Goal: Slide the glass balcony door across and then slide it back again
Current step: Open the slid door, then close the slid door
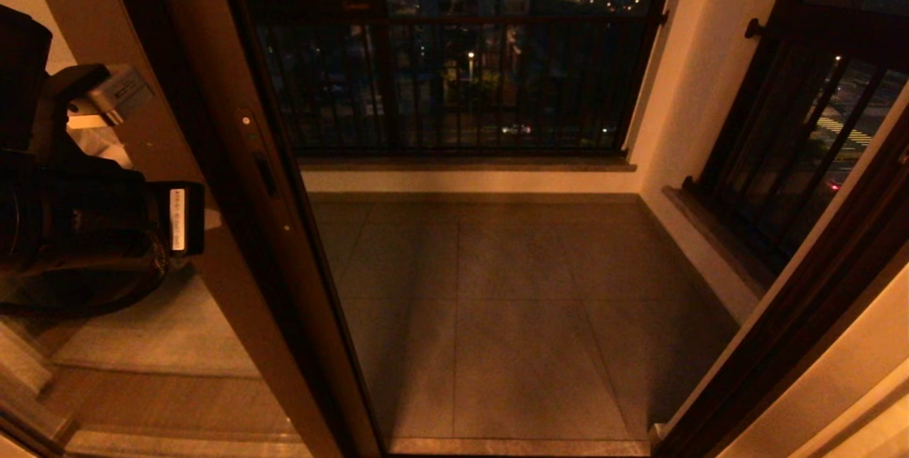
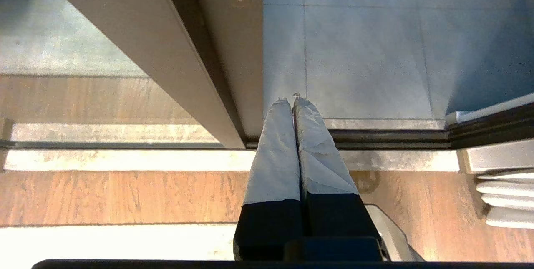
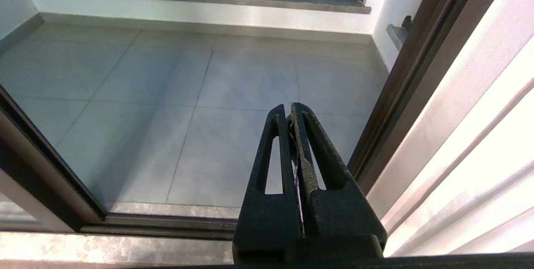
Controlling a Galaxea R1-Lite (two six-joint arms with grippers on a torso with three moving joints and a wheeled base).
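Left claw is clenched on nothing, fingertips pressed together, poised just beside the door's stile near its handle slot, above the floor track; whether it touches the stile cannot be told. Right claw is likewise clenched and empty, hanging over the threshold near the right jamb. That door stands slid to the left, leaving the opening onto the tiled balcony floor free, with barred windows at the far side.
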